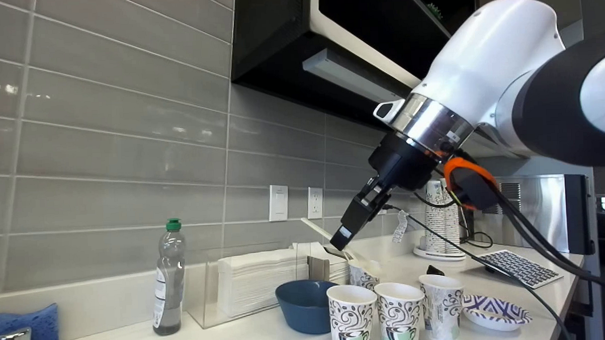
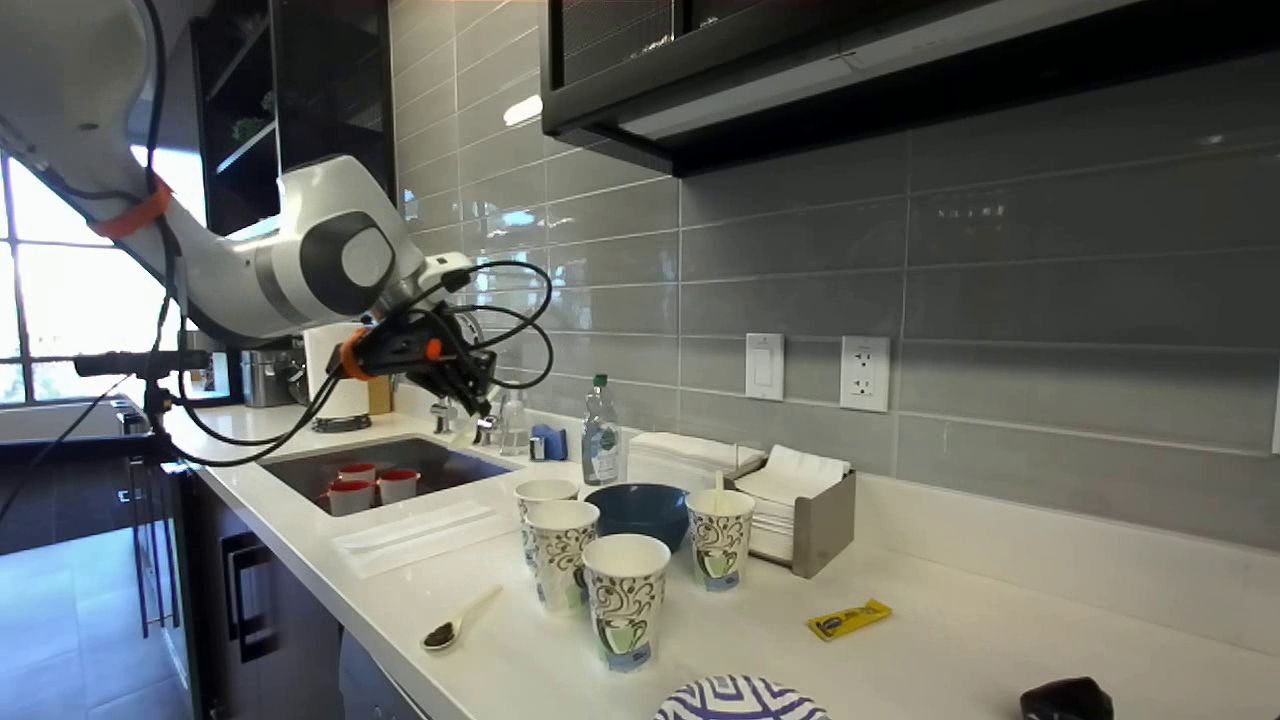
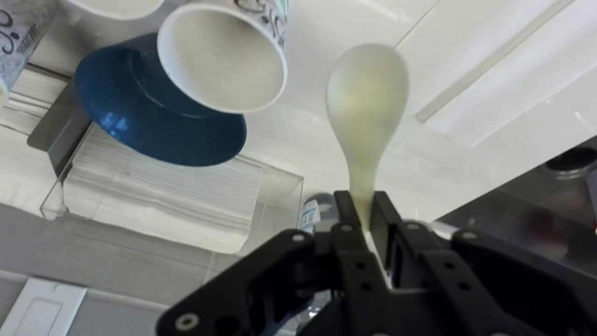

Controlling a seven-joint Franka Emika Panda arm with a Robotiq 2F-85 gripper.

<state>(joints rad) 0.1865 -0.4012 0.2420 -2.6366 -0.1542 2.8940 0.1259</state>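
My gripper is shut on a cream plastic spoon. The fingers pinch its handle, and the spoon sticks out from between them with its bowl end up in the wrist view. In an exterior view the gripper is above the counter, and the spoon's handle sticks out to the left. The gripper also shows small in an exterior view. Below it are a blue bowl and patterned paper cups, the nearest a white-rimmed cup. Another cup holds a spoon handle.
Napkins in a clear holder stand by the tiled wall. A green-capped bottle and blue sponge are left. The sink holds red cups. A spoon with dark contents, a yellow packet and a patterned plate lie on the counter.
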